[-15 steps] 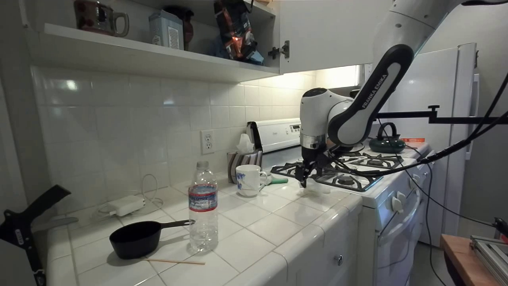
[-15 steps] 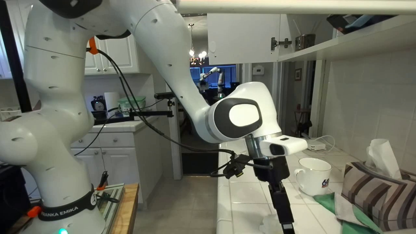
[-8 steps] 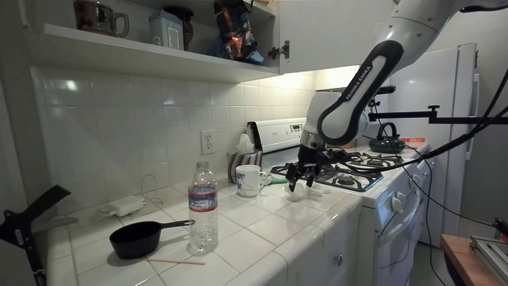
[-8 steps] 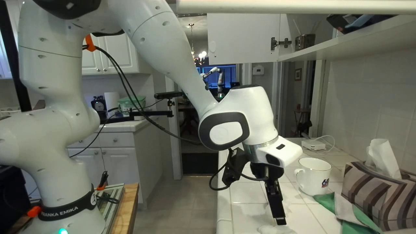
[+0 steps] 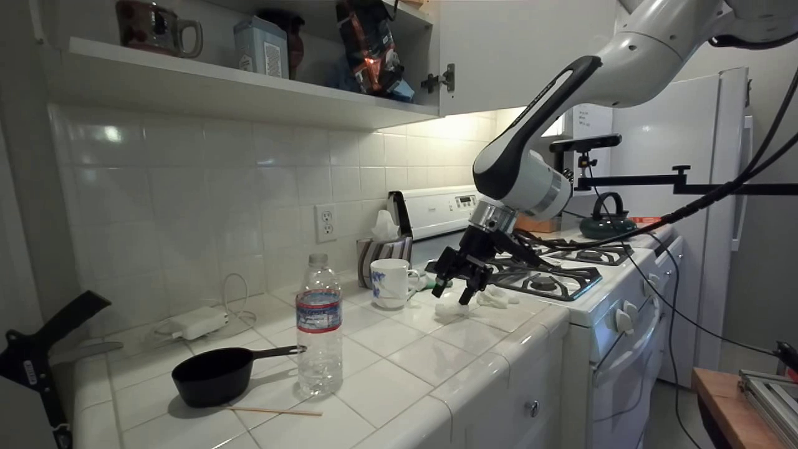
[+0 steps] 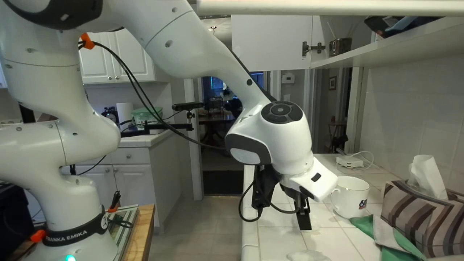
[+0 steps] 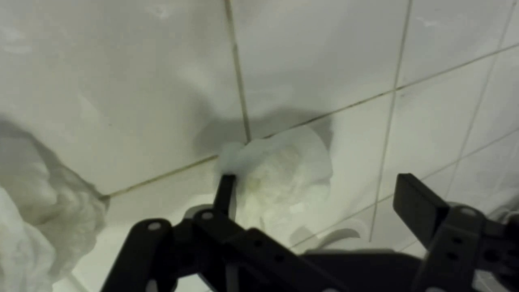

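My gripper is open and tilted low over the white tiled counter. A crumpled white tissue-like piece lies just below the fingertips. In the wrist view the gripper has its fingers wide apart. The white piece shows between them, nearer the left finger, which overlaps its edge; I cannot tell whether they touch. A second crumpled white piece lies to the left, also in both exterior views. In an exterior view the gripper shows side-on, hiding most of the first piece.
A white mug and a striped tissue box stand near the gripper, with a green cloth beside them. Farther along are a plastic bottle, a black pan, a thin stick and a white charger. The stove adjoins the counter.
The gripper has moved away from the stove along the counter, and the wrist has tilted. The fingers now show spread wider. The white piece below it has shifted the same way and lies flatter.
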`<move>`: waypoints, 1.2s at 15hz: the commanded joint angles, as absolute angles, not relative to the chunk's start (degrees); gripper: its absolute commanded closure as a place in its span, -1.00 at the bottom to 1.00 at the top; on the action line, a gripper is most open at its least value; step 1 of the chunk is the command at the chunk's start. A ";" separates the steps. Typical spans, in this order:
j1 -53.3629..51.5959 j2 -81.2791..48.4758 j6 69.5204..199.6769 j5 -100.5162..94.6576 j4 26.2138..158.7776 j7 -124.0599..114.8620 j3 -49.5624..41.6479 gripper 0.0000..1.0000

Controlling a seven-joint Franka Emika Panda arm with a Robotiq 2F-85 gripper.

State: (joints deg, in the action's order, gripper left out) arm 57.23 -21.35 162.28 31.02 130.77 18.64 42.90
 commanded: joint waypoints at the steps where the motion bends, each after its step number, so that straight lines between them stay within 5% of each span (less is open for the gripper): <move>1: 65.95 -20.93 150.13 41.89 129.05 32.95 49.05 -1.00; 4: 63.97 -10.96 136.71 37.03 133.46 32.00 43.12 -1.00; 11: 66.65 8.30 137.92 34.16 146.21 29.09 50.15 -1.00; 12: 56.01 10.97 137.24 33.68 147.20 28.41 40.64 -1.00; 18: 30.33 25.80 137.86 18.23 157.95 12.92 23.39 -1.00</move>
